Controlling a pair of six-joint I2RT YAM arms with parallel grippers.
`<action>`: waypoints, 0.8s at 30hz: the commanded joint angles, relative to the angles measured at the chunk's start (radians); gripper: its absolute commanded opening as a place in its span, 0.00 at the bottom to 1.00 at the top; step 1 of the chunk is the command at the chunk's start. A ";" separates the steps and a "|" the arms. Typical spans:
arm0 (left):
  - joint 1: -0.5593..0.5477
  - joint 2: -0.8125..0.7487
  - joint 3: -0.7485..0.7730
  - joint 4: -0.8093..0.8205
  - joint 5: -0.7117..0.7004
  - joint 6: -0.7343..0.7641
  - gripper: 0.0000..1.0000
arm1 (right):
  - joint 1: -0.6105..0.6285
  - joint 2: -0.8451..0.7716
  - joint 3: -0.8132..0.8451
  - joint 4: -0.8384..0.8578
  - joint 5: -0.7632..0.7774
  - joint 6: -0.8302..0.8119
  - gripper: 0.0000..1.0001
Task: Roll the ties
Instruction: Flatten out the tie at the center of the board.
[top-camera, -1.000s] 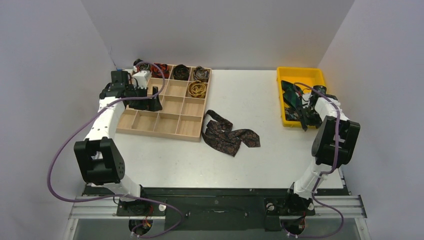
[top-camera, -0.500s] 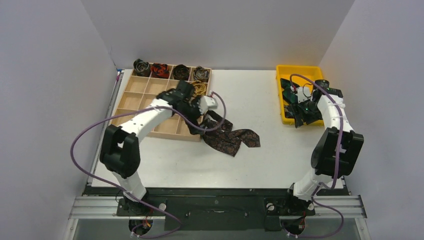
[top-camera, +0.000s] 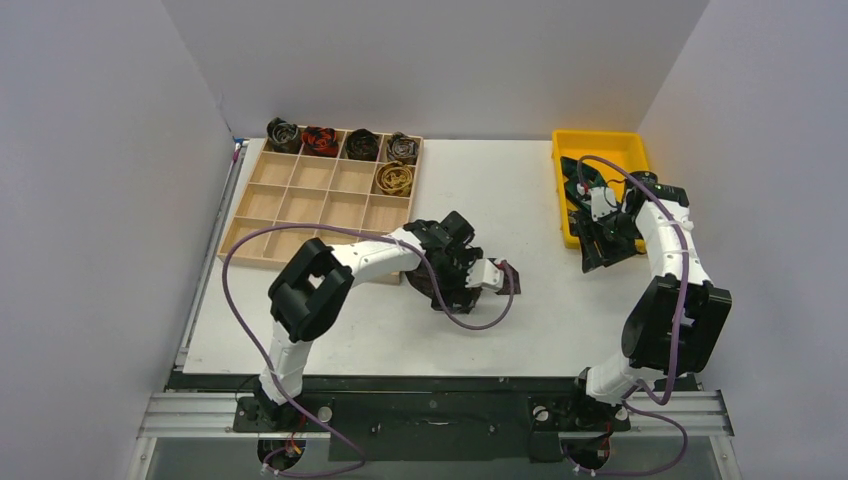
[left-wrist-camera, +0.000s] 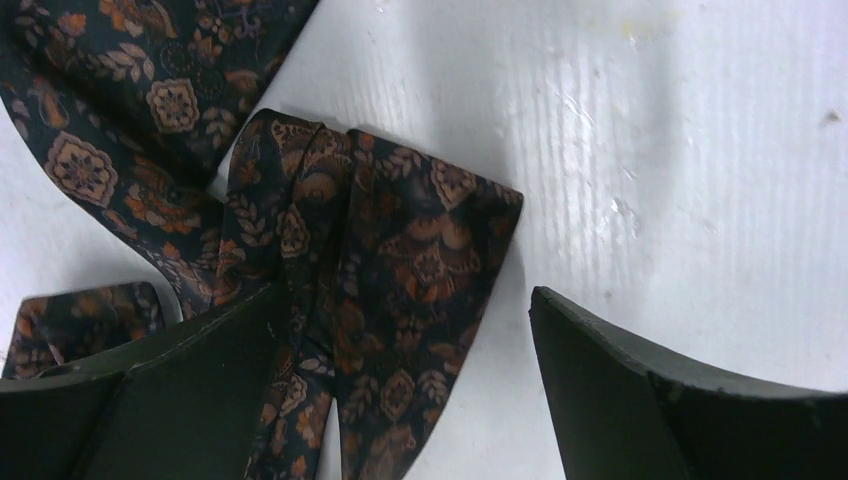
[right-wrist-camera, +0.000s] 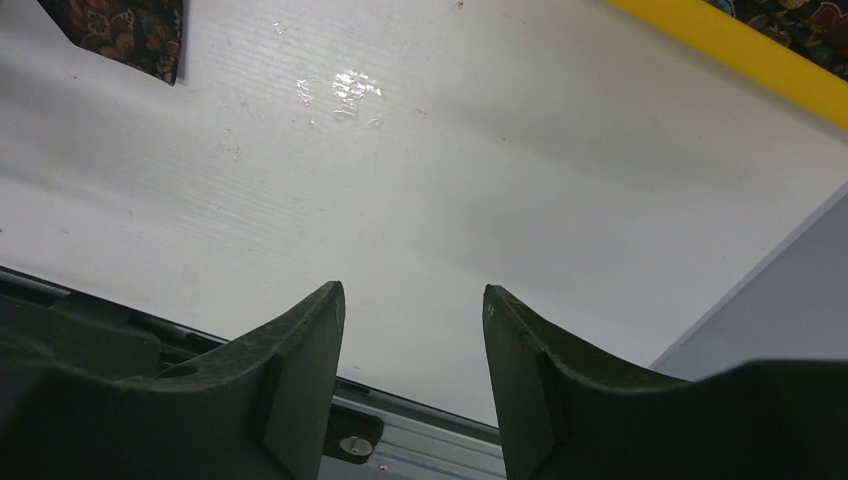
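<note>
Rolled ties fill the far compartments of the wooden tray. At centre, the left fingers stand apart around the brown patterned tie, which lies on the white surface. Right fingers, apart and empty, hover beside the yellow bin.

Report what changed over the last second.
The left gripper swung from the far-left corner of the wooden tray to the loose brown tie on the table, open over a folded end. The right gripper drew back out of the yellow bin over the table, open and empty. Tie, tray and rolled ties look unmoved.
</note>
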 joint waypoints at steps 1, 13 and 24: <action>-0.032 0.032 0.011 0.154 -0.056 -0.028 0.88 | -0.004 -0.043 0.007 -0.012 -0.016 0.011 0.49; -0.009 -0.146 0.020 0.194 0.072 -0.221 0.00 | 0.007 -0.019 0.080 -0.054 -0.052 -0.030 0.46; 0.405 -0.581 -0.145 0.201 0.402 -0.441 0.02 | 0.184 0.085 0.159 -0.051 -0.105 -0.084 0.44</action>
